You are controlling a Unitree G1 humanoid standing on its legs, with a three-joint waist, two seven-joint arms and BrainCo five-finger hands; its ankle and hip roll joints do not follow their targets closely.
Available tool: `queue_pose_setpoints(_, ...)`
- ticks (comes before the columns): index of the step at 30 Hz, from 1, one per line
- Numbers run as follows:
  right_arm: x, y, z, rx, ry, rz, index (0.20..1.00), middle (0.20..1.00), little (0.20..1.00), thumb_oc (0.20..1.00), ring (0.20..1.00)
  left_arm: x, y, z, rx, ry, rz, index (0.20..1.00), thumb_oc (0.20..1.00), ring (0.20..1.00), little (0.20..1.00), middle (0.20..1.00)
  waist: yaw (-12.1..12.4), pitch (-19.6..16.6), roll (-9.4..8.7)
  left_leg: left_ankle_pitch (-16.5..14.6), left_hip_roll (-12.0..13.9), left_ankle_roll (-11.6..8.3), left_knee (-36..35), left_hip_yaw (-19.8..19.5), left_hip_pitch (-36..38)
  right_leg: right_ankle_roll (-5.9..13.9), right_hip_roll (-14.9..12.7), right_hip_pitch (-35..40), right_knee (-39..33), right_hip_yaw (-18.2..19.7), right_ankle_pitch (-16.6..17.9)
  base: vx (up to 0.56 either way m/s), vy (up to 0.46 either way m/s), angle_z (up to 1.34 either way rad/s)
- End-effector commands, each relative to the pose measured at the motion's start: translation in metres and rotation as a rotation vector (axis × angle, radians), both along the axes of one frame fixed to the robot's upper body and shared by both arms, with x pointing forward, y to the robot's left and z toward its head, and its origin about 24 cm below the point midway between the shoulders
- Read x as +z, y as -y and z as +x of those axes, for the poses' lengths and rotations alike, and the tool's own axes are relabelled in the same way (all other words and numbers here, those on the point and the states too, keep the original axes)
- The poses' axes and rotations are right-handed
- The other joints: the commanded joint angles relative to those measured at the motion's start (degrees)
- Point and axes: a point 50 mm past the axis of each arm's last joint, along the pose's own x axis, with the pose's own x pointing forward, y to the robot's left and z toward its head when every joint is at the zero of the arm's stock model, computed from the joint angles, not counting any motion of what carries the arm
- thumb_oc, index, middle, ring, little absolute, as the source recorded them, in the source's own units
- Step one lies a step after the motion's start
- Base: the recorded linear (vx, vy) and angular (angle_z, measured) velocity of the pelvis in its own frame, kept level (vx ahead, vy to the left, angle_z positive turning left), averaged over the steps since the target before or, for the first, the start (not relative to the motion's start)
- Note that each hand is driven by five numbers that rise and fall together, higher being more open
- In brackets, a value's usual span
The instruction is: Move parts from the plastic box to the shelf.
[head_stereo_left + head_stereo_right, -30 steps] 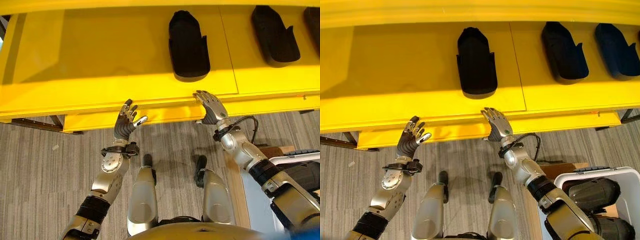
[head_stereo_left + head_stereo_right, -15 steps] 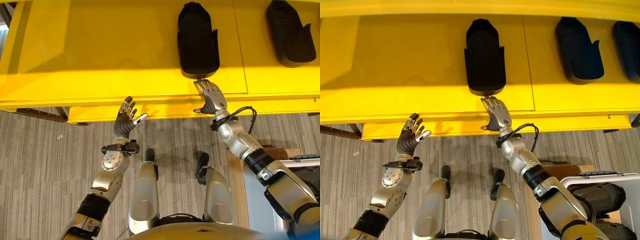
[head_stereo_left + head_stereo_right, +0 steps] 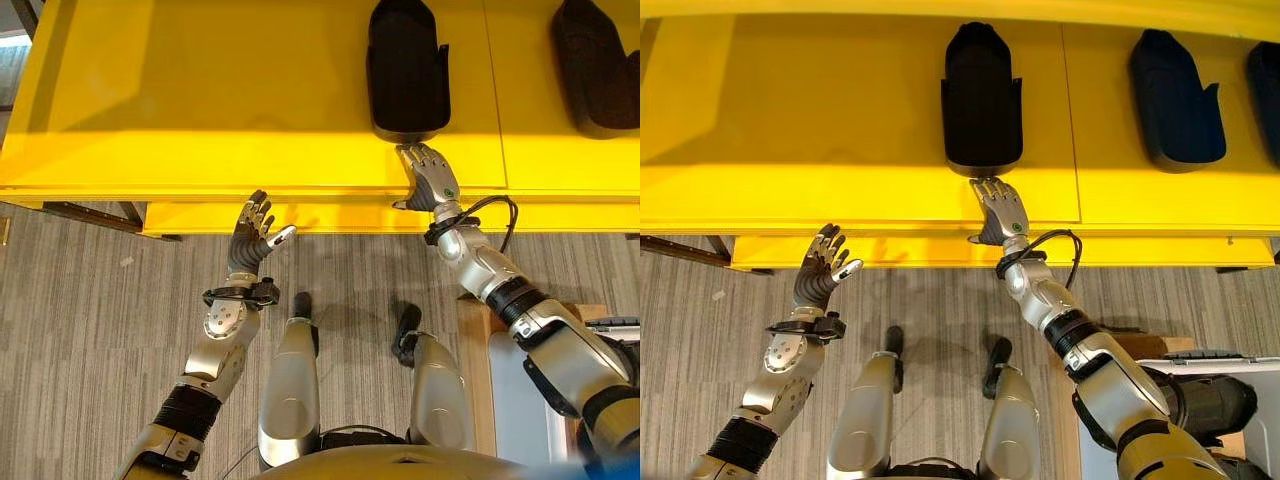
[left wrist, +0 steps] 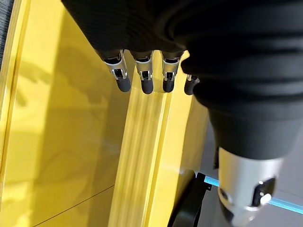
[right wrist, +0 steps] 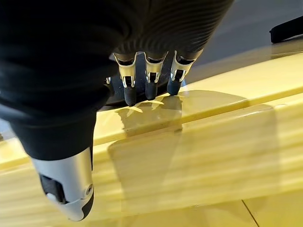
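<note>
At the lower right edge of the right eye view the white plastic box (image 3: 1262,432) stands on the floor beside the robot, with a dark rounded part (image 3: 1210,405) lying in it. Ahead, the yellow shelf (image 3: 200,100) runs across the whole width. On it sit three black parts: one black part (image 3: 982,98) near the middle, with its near end close to the shelf's front edge, a second part (image 3: 1176,98) well apart to its right past a seam in the shelf board, and a third part (image 3: 1268,85) cut off at the right edge

The right hand (image 3: 1000,212) reaches over the shelf's front edge with its fingers straight and spread, holding nothing. Its fingertips (image 5: 150,90) lie at the near end of the middle part; whether they touch it I cannot tell

The left hand (image 3: 252,234) is raised in front of the shelf's lower front edge, well apart to the left of that part, fingers relaxed and open, empty. Grey striped floor (image 3: 80,330) lies below the shelf
</note>
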Motion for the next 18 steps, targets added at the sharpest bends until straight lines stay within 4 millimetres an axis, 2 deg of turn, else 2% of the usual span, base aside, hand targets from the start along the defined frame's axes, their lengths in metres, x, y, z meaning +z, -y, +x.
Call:
queue_pose_setpoints(1,0.021,-0.005,0.009,-0.011,0.043,0.045,1.000,1.000,1.000,1.000,1.000,0.020,0.006,-0.004,-0.037,0.116,-0.007,1.000,1.000,1.000,1.000,1.000,1.2,-0.2,-0.01,1.3,0.1,0.66,-1.1,0.0,-0.2,2.22,-1.1,3.0,2.7,-0.4,-0.6,0.00,-0.002,0.05)
queue_pose_setpoints(9,0.037,-0.002,0.019,-0.032,0.071,0.026,1.000,1.000,1.000,1.000,1.000,0.022,0.005,-0.004,-0.042,0.123,-0.009,1.000,1.000,1.000,1.000,1.000,1.6,0.2,0.63,1.3,0.1,0.70,-0.6,-0.2,-0.8,2.14,-1.4,1.9,3.9,-0.2,-0.9,0.00,-0.001,0.03)
queue_pose_setpoints(11,0.050,-0.003,0.023,-0.033,0.101,0.018,1.000,1.000,1.000,1.000,1.000,0.022,0.002,-0.005,-0.034,0.127,-0.009,1.000,1.000,1.000,1.000,1.000,1.7,0.3,0.71,1.2,0.2,0.76,-0.3,-0.1,-1.0,1.98,-1.3,1.5,4.1,0.0,-0.8,0.00,0.000,0.00)
queue_pose_setpoints(16,0.054,-0.002,0.023,-0.033,0.110,0.023,1.000,1.000,1.000,1.000,1.000,0.022,0.000,-0.007,-0.028,0.127,-0.011,1.000,1.000,1.000,1.000,1.000,1.8,0.4,0.81,1.1,0.1,0.81,0.0,-0.1,-1.1,1.97,-1.4,1.3,4.4,0.2,-0.8,0.00,0.000,0.00)
queue_pose_setpoints(18,0.049,-0.001,0.021,-0.032,0.096,0.028,1.000,1.000,1.000,1.000,1.000,0.021,0.000,-0.007,-0.026,0.122,-0.009,1.000,1.000,1.000,1.000,1.000,1.7,0.5,0.83,1.1,0.1,0.81,0.0,0.0,-1.1,1.97,-1.4,1.2,4.5,0.3,-0.8,0.00,0.000,0.00)
